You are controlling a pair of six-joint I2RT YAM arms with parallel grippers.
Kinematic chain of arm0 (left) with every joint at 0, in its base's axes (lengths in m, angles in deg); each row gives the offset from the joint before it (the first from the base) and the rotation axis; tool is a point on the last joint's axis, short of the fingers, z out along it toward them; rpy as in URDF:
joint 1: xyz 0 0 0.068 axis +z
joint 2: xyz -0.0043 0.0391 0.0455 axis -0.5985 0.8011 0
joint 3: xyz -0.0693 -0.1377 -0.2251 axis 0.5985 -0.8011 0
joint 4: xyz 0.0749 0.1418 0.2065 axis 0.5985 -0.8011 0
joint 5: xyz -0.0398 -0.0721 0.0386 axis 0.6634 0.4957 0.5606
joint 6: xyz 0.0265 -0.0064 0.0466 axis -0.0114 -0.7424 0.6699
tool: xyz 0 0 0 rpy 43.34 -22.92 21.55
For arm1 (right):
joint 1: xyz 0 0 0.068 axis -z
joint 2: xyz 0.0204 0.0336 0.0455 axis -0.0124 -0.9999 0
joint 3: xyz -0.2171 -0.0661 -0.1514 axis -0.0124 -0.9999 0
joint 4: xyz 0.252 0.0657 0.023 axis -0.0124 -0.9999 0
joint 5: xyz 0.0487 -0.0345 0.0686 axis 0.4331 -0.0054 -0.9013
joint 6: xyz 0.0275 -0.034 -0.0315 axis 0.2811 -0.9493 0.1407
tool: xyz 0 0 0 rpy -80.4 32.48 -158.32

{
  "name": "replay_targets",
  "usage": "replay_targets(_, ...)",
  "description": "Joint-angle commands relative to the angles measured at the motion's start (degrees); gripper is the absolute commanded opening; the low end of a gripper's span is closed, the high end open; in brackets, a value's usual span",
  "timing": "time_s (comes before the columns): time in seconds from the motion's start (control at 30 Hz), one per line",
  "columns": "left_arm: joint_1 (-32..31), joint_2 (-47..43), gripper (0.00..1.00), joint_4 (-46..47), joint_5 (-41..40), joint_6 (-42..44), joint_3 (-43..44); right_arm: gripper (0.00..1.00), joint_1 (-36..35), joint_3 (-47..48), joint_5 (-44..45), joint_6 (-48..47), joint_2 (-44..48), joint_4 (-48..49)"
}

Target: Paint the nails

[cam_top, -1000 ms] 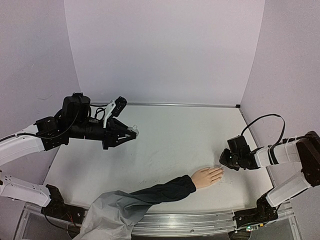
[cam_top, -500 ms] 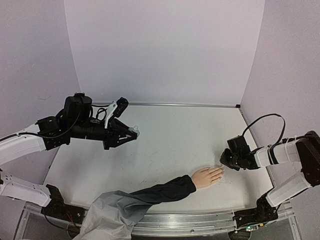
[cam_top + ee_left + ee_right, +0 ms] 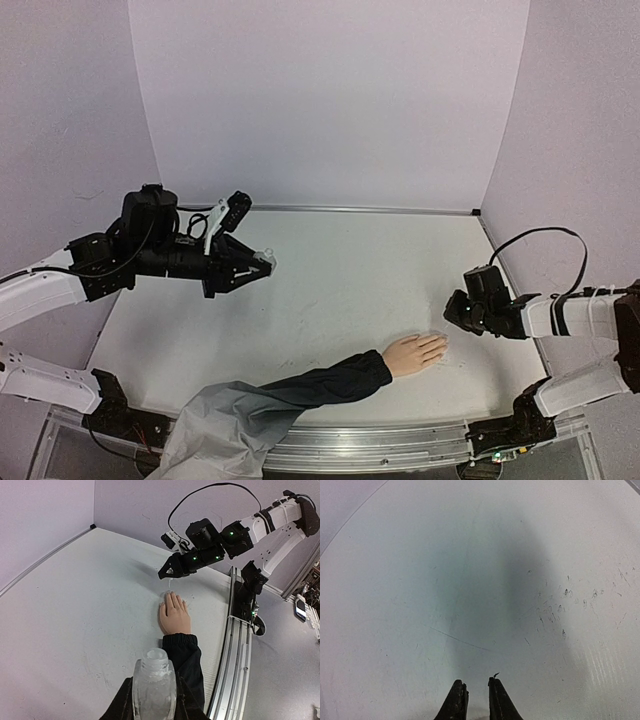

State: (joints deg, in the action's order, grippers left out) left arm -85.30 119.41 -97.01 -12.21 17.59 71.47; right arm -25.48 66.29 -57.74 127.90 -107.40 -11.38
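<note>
Two arms: one on each side of the white counter [image 3: 350, 250], well apart from each other.
Left hand [image 3: 252, 267]: raised over the left part of the counter and pointing right, its dark fingers [image 3: 182, 702] gripping a small clear bottle [image 3: 154, 680] from both sides. The bottle's neck points toward the mannequin hand.
Right hand [image 3: 452, 314]: low over the counter at the right, just beyond the mannequin hand's fingertips. In the wrist view its fingers [image 3: 456, 700] are partly open. I see nothing pinched between them.
Mannequin hand [image 3: 413, 352]: pale peach, lying palm down and flat on the counter near the front edge, fingers pointing right toward the right hand.
Nails [image 3: 170, 597]: at the tips of those fingers, skin-toned and hardly distinct from the rest. The right hand's tip is close to them, but contact cannot be judged.
Sleeve [image 3: 320, 385]: dark navy, running from the wrist back to the left.
Grey cloth [image 3: 225, 425]: bunched at the sleeve's far end, over the front edge of the counter.
</note>
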Motion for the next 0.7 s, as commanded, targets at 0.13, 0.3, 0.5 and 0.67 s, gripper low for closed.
replay_targets(0.13, 0.11, -1.58, 0.0, 1.63, -0.16, 0.32, 2.79, 0.0, 0.14, 0.5, -2.2, -1.54, -0.98, -0.93)
replay_targets(0.3, 0.11, -1.74, 0.0, 1.54, -0.26, 0.29, 2.72, 0.0, 0.08, 0.57, -2.16, -1.47, -2.83, 0.39)
replay_targets(0.5, 0.11, -1.63, 0.0, 1.45, -0.33, 0.25, 2.76, 0.0, 0.14, 0.4, -2.31, -1.85, -3.45, 1.43)
replay_targets(0.67, 0.15, -1.49, 0.0, 1.45, -0.23, 0.32, 2.78, 0.0, 0.13, 0.44, -2.59, -2.17, -3.55, 1.88)
